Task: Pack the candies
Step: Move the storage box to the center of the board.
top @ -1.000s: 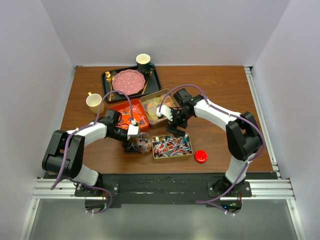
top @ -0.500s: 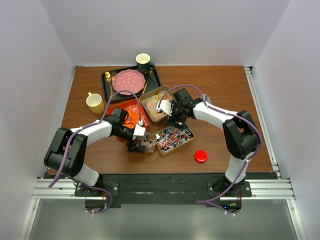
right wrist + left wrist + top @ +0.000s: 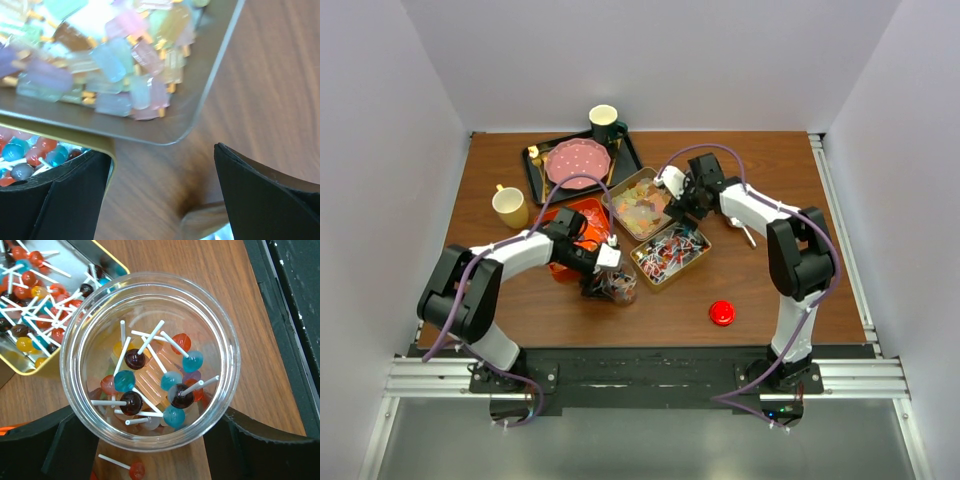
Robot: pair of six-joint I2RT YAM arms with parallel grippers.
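Note:
A clear glass jar (image 3: 150,360) stands on the table, partly filled with candies (image 3: 172,390): lollipops on white sticks and pale gummy pieces. My left gripper (image 3: 150,440) is shut on the jar (image 3: 618,284), one black finger on each side. A gold tin (image 3: 670,255) of lollipop candies lies just right of it, and a second tin (image 3: 642,205) of pastel gummy candies (image 3: 125,75) lies behind. My right gripper (image 3: 162,200) hangs open over bare wood at the gummy tin's corner (image 3: 688,208), nothing between its fingers. One loose lollipop (image 3: 134,470) lies beside the jar.
A round red lid (image 3: 722,313) lies near the front right. An orange tray (image 3: 572,228) sits under my left arm. At the back left are a black tray (image 3: 538,170) with a pink plate (image 3: 578,162), a dark cup (image 3: 605,122) and a yellow mug (image 3: 510,207). A shiny spoon (image 3: 745,228) lies by my right arm.
The lollipop tin has slid away from the front edge and turned. My right gripper moved toward the back. My left gripper carried the jar slightly right.

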